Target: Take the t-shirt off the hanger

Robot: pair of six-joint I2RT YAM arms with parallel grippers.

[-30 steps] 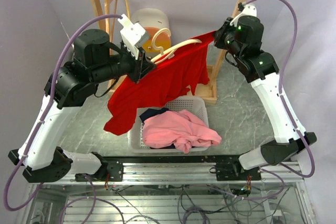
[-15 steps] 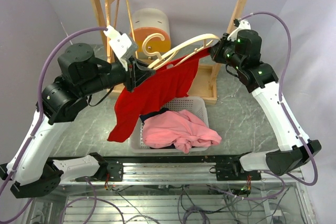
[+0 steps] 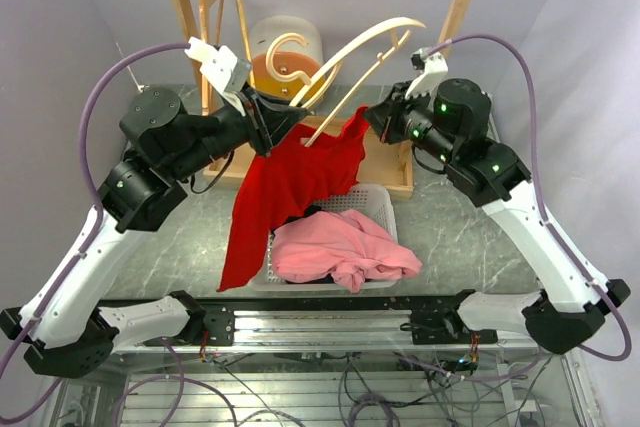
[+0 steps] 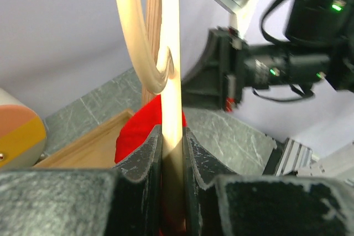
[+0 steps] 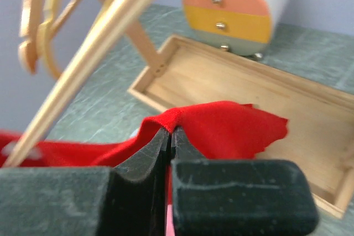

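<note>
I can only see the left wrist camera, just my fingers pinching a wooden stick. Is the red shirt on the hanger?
Observer: Mostly off. From the top camera, the shirt hangs below the hanger, whose far end sticks up bare.
Kid: Who's holding the shirt?
Observer: The right gripper, shut on a red fold in its wrist camera.
Kid: What's under it?
Observer: A white basket holding pink clothes.

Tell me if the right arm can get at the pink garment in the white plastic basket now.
Probably not: the right gripper is clamped on the red t-shirt, though the pink garment lies mostly uncovered.
</note>
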